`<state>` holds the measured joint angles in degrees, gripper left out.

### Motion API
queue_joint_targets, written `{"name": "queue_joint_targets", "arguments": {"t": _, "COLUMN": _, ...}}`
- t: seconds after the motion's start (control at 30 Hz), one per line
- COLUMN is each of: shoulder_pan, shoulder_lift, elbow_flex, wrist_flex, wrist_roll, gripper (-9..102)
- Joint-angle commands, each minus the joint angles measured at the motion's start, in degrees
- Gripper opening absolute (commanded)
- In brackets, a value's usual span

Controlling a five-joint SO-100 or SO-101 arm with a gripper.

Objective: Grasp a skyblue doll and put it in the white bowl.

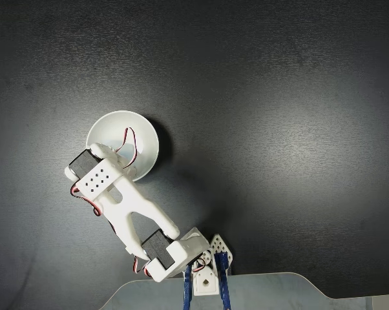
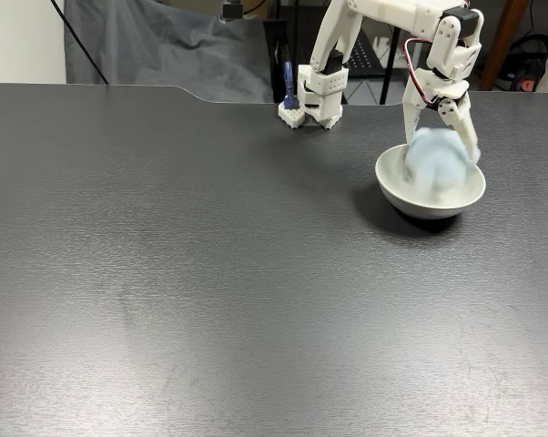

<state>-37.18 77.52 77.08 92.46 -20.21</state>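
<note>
The white bowl (image 2: 429,196) stands on the dark table at the right of a fixed view. The skyblue doll (image 2: 435,162) is a blurred pale blue lump sitting in the bowl's mouth, between the fingers. My gripper (image 2: 441,148) points straight down over the bowl and is open, with one finger on each side of the doll and apart from it. In the fixed view from above, the white bowl (image 1: 114,126) lies left of centre. My wrist (image 1: 97,175) covers its lower part there and hides the doll.
The arm's base (image 2: 310,100) is clamped at the table's far edge, beside a blue clamp (image 2: 289,86). The dark table top (image 2: 210,273) stretches wide in front and to the left of the bowl. Grey cloth and cables hang behind the table.
</note>
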Motion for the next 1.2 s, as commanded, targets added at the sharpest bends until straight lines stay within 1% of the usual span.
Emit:
{"name": "queue_joint_targets", "arguments": {"t": 0.0, "shoulder_pan": 0.26, "shoulder_lift": 2.37, "elbow_flex": -0.53, "wrist_flex": 0.00, "wrist_roll": -0.09, "gripper": 62}}
{"name": "queue_joint_targets", "arguments": {"t": 0.2, "shoulder_pan": 2.02, "shoulder_lift": 5.80, "elbow_flex": -1.41, "wrist_flex": -0.09, "wrist_roll": 0.53, "gripper": 62}}
{"name": "queue_joint_targets", "arguments": {"t": 0.3, "shoulder_pan": 4.13, "shoulder_lift": 10.28, "elbow_flex": -1.49, "wrist_flex": -0.09, "wrist_roll": 0.53, "gripper": 62}}
{"name": "queue_joint_targets", "arguments": {"t": 0.57, "shoulder_pan": 11.51, "shoulder_lift": 31.82, "elbow_flex": -1.49, "wrist_flex": 0.35, "wrist_roll": 0.53, "gripper": 62}}
{"name": "queue_joint_targets", "arguments": {"t": 0.73, "shoulder_pan": 18.81, "shoulder_lift": 45.35, "elbow_flex": -1.41, "wrist_flex": 0.88, "wrist_roll": 0.44, "gripper": 62}}
{"name": "queue_joint_targets", "arguments": {"t": 0.83, "shoulder_pan": 23.91, "shoulder_lift": 51.33, "elbow_flex": -0.88, "wrist_flex": 0.88, "wrist_roll": 0.35, "gripper": 59}}
{"name": "queue_joint_targets", "arguments": {"t": 0.9, "shoulder_pan": 26.72, "shoulder_lift": 53.09, "elbow_flex": -0.53, "wrist_flex": 0.97, "wrist_roll": 0.35, "gripper": 54}}
{"name": "queue_joint_targets", "arguments": {"t": 0.97, "shoulder_pan": 28.92, "shoulder_lift": 53.96, "elbow_flex": -0.53, "wrist_flex": 0.97, "wrist_roll": 0.35, "gripper": 45}}
{"name": "queue_joint_targets", "arguments": {"t": 1.03, "shoulder_pan": 30.76, "shoulder_lift": 53.96, "elbow_flex": -0.53, "wrist_flex": 0.97, "wrist_roll": 0.35, "gripper": 32}}
{"name": "queue_joint_targets", "arguments": {"t": 1.17, "shoulder_pan": 34.28, "shoulder_lift": 54.84, "elbow_flex": -0.53, "wrist_flex": 0.18, "wrist_roll": -0.18, "gripper": 3}}
